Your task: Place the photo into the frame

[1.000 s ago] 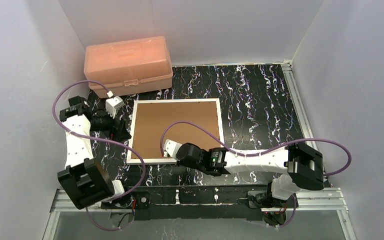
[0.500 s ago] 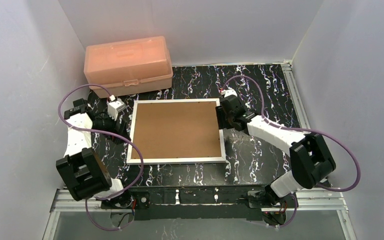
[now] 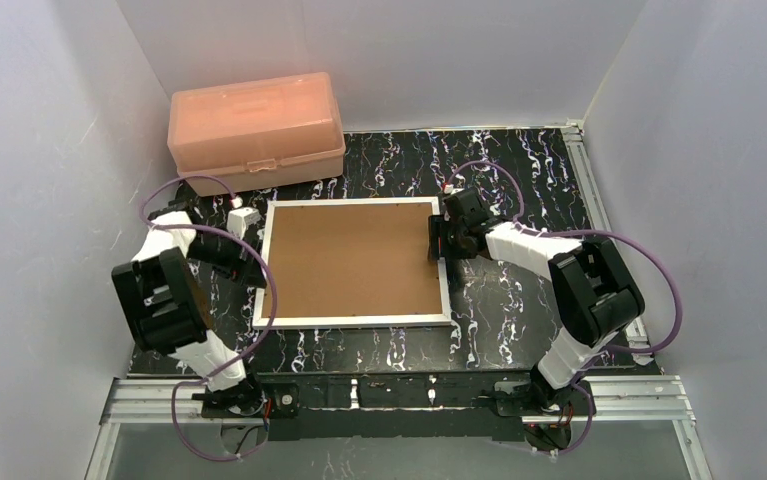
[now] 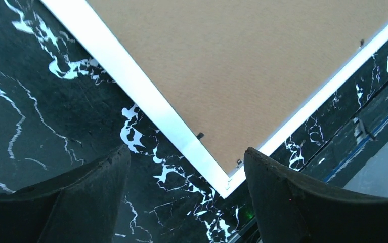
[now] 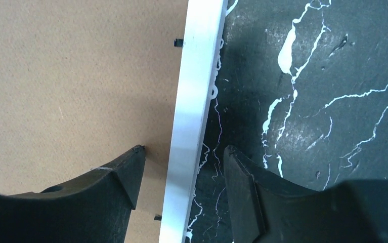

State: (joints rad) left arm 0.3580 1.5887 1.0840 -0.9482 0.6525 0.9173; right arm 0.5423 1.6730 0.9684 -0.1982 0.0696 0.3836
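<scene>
The white frame [image 3: 270,262] lies flat in the middle of the table with a brown backing board [image 3: 351,262] filling it. The photo is hidden. My left gripper [image 3: 249,262] hangs open beside the frame's left rail. In the left wrist view the left gripper [image 4: 186,157] has dark table under it, and the frame [image 4: 146,101] shows a corner between the fingers. My right gripper [image 3: 441,240] is at the frame's right rail. In the right wrist view the right gripper [image 5: 184,152] is open astride that frame [image 5: 194,101] rail, with one finger over the backing board [image 5: 70,76].
A salmon-pink plastic box [image 3: 255,130] stands at the back left, behind the left arm. White walls close in the black marbled table [image 3: 519,170] on three sides. A metal rail [image 3: 587,200] runs along the right edge.
The right arm swung from the frame's near rail to its right rail, and its gripper went from shut to open. The left arm lowered its gripper beside the left rail.
</scene>
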